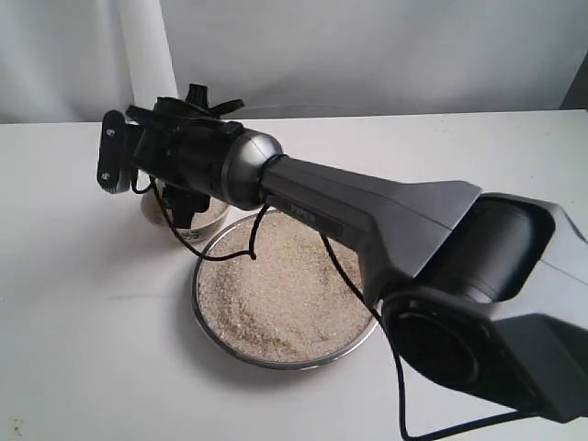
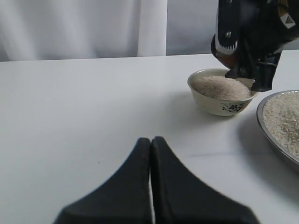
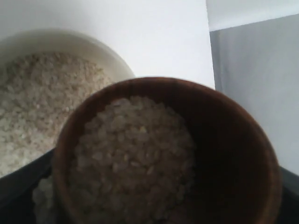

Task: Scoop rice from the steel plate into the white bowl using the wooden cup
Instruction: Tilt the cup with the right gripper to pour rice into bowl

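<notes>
The steel plate (image 1: 217, 323) holds a wide bed of rice (image 1: 285, 289) at the middle of the table. Just behind its left side stands the white bowl (image 2: 219, 106), heaped with rice (image 2: 219, 86). My right gripper (image 2: 247, 70) reaches across and hangs over the bowl's rim, shut on the wooden cup (image 3: 233, 140). The cup carries rice (image 3: 135, 154) lying toward the side nearer the bowl (image 3: 93, 44). In the exterior view the arm hides most of the bowl (image 1: 150, 208) and the cup. My left gripper (image 2: 151, 140) is shut on nothing, high over bare table left of the bowl.
The right arm's grey body (image 1: 386, 220) crosses over the plate's far right side, with a black cable (image 1: 342, 268) dangling over the rice. A white post (image 1: 147, 50) stands behind the bowl. The white table (image 1: 73, 303) spreads left of the plate.
</notes>
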You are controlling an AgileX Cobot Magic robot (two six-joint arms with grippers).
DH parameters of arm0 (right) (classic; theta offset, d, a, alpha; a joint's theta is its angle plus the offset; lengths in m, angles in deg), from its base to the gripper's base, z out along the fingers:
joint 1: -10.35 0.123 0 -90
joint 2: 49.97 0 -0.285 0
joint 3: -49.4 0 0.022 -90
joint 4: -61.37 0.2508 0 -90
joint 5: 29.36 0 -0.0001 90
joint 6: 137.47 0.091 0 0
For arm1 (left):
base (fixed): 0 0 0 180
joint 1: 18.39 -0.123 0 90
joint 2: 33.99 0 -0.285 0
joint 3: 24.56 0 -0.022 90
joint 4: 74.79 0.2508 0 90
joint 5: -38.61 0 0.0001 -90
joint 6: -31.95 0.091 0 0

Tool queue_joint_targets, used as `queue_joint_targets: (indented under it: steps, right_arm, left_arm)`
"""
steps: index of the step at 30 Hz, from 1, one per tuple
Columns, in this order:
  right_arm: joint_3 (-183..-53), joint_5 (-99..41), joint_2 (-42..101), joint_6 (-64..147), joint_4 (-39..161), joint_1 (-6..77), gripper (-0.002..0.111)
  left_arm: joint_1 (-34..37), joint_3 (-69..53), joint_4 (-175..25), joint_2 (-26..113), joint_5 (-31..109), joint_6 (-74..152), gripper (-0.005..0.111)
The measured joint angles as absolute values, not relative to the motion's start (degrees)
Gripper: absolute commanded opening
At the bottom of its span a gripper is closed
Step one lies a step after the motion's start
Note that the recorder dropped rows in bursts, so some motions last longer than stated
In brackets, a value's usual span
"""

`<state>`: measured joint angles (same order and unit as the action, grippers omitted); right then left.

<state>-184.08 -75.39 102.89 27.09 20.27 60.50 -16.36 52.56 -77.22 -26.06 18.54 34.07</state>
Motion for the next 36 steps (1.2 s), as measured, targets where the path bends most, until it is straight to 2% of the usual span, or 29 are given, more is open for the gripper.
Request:
queue_joint_targets:
  steps: [15,36]
  right_arm:
    - [-184.2,-80.4,105.8,22.1,5.4,61.3,0.0]
    - [-184.2,-79.6,108.9,16.6,-6.0,62.3,0.0]
  left_arm:
    - [-16.4,52.6,-77.2,-26.1,18.5,34.1,0.0]
    - [-16.4,52.6,-77.2,-26.1,18.5,34.1,0.0]
